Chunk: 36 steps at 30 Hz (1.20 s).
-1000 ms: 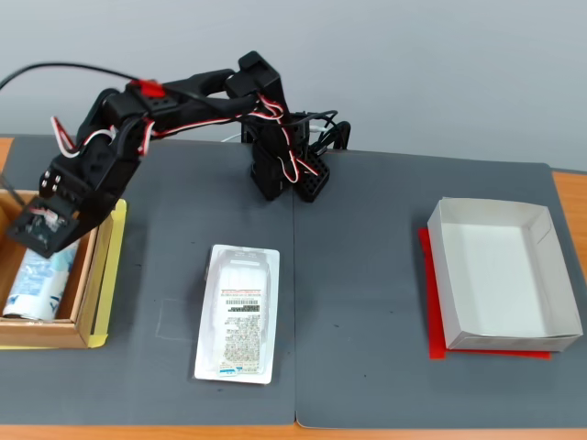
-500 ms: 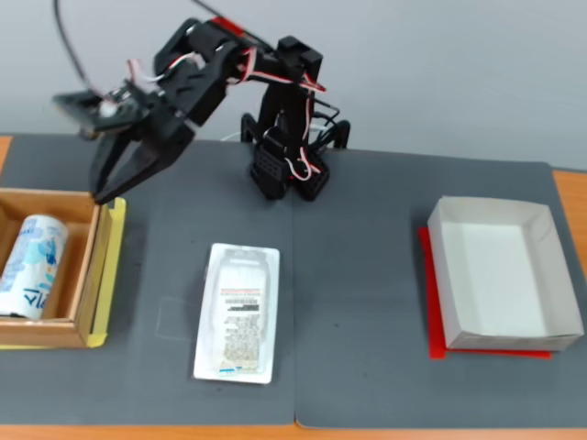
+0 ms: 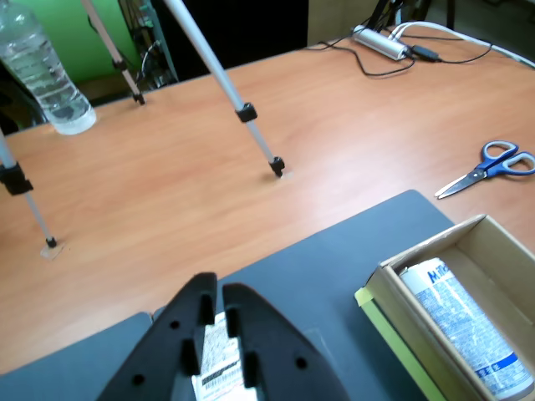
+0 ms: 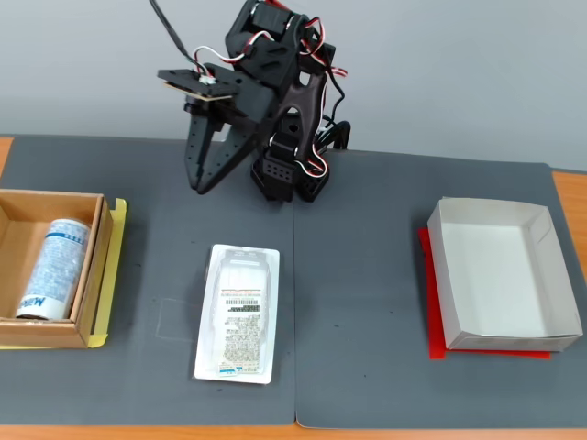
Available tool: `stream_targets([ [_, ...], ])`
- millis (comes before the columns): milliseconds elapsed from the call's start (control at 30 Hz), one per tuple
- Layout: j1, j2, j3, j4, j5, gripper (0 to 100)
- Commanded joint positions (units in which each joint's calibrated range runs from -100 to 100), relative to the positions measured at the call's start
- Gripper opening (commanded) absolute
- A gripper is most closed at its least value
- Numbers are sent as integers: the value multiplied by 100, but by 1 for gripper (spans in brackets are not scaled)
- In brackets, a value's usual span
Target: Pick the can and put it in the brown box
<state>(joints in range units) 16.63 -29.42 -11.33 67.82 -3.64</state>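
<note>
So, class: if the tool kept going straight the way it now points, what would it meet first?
Most likely the wooden table beyond the mat. In the wrist view the tool has the tray's label showing between its fingers. In the fixed view it hangs above the dark mat, pointing mostly sideways and only slightly down, so depth is uncertain.

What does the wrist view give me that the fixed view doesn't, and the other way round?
Only the wrist view shows the wooden table beyond the mat, with blue-handled scissors, a clear water bottle, tripod legs and a cable hub.

Only the fixed view shows the whole arm, the white paper box on the right and the full white tray.

Both show the claw with its fingers close together and holding nothing, the dark mat, and the can lying inside the brown box.
</note>
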Motion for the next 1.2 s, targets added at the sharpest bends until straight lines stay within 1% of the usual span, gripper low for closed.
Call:
stream_targets([
  [0, -249, -976, 1106, -69, 20, 1],
  [200, -591, -1815, 2735, -95, 25, 1],
  [267, -737, -2010, 3314, -269, 25, 1],
  [533, -1192, -2797, 5749, -1986, -6, 1],
  [667, -1306, -3509, 6835, -2524, -6, 1],
  [900, -1419, -4678, 8264, -2550, 20, 1],
  [933, -1419, -4949, 8663, -2550, 30, 1],
  [1167, -1614, -6186, 9658, -2480, 30, 1],
])
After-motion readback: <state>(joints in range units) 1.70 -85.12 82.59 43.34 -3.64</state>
